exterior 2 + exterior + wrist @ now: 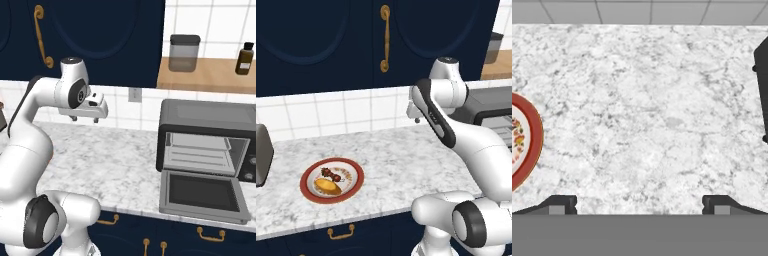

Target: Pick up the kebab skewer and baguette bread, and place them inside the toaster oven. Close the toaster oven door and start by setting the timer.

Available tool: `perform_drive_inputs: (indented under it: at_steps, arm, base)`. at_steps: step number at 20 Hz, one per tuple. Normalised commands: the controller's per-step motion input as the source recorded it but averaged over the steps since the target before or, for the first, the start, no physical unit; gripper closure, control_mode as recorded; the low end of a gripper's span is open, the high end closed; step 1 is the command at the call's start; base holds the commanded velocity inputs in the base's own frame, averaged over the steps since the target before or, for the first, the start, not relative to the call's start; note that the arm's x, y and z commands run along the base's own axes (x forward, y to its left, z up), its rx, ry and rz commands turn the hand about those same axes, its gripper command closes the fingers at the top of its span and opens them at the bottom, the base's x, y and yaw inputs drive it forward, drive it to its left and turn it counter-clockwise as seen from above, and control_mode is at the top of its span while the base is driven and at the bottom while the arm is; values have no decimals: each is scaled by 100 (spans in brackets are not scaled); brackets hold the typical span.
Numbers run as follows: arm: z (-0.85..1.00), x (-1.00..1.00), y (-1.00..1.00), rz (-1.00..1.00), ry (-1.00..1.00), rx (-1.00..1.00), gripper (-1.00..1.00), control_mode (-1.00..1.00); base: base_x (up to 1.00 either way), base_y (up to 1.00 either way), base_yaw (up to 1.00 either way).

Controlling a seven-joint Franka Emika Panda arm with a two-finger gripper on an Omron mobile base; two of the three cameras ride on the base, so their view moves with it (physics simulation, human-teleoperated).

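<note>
The kebab skewer (331, 173) and the golden baguette bread (328, 186) lie side by side on a red-rimmed plate (306, 182) at the counter's left. My gripper (85, 119) hangs open and empty above the middle of the counter, between the plate and the toaster oven (210, 120). In the hand view my gripper (639, 202) looks straight down at bare marble, its fingertips (559, 202) far apart, with the plate's rim (529, 140) at the left edge. The toaster oven door (202, 195) is dropped flat open, showing the wire rack.
A silver pop-up toaster (262, 152) stands at the far left of the counter. Above the oven, a wooden shelf holds a grey jar (184, 52) and a brown bottle (244, 59). Dark blue cabinets hang over the tiled wall.
</note>
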Motion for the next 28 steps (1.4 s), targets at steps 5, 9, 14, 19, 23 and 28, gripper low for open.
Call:
perform_drive_inputs:
  at_steps: [5,9,14,19,23,28]
  arm:
    - [0,0,0,0,0,0,-100,100]
    - [0,0,0,0,0,0,-100,100]
    - [0,0,0,0,0,0,-100,100]
    - [0,-2,-4,0,-1,0,-100,-100]
    - [0,-51,-83,0,-15,3,-100,-100]
    - [0,-76,-100,-7,-4,8,-100,-100]
  base:
    - [26,-23,0]
    - [19,-6,1]
    - [62,-2,0]
    - [8,0,0]
    - [0,0,0]
    - [0,0,0]
